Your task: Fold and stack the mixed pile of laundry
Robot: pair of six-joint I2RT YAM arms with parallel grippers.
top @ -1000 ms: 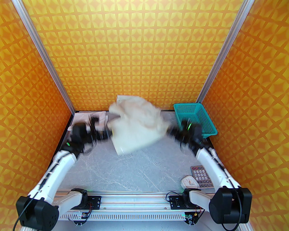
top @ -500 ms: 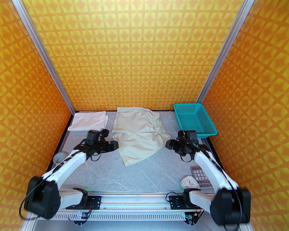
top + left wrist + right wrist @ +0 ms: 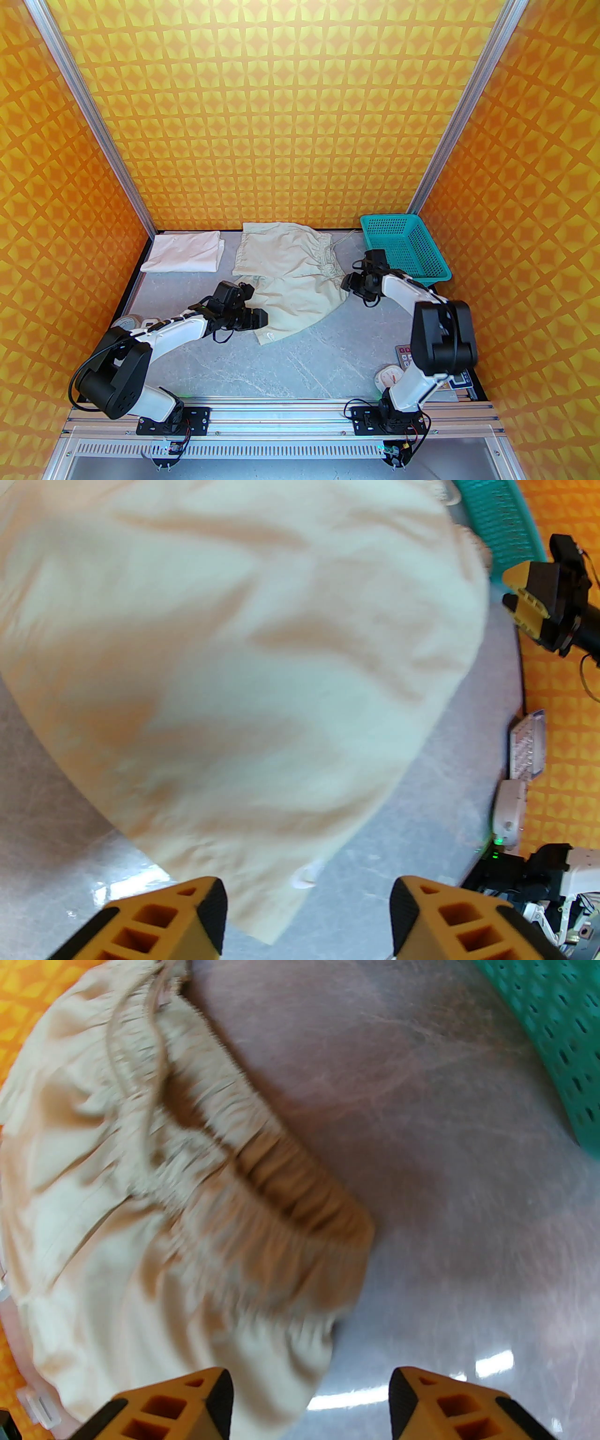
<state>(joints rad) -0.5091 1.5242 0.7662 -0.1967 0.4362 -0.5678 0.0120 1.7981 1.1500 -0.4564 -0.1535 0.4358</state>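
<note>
Top view: pale greenish-cream cloth shorts point(image 3: 286, 276) lie spread but rumpled on the grey marbled bench point(image 3: 304, 361), between the two pincers. The left pincer point(image 3: 257, 318) sits low at the leg hem and the right pincer point(image 3: 349, 282) at the waistband corner. Both arms reach forward, wrists turned inward toward the cloth. A white cloth T-shirt point(image 3: 185, 253) lies folded flat beyond the left pincer, apart from the shorts. A teal plastic mesh basket point(image 3: 408, 248) is just behind the right pincer. My read of the step: T-shirt done, shorts laid out, first fold not yet begun.

Left wrist view: left pincer point(image 3: 304, 902) has jaws wide apart and holds nothing. The shorts point(image 3: 234, 667) hem lies just ahead, blurred.

Right wrist view: right pincer point(image 3: 309, 1391) has jaws apart and is empty. The gathered waistband point(image 3: 290, 1185) is ahead, toward its left finger, with bare bench ahead of the other.

Next move probably: each pincer drops onto its edge, closes, and they carry the cloth over together, then stack it on the T-shirt.
</note>
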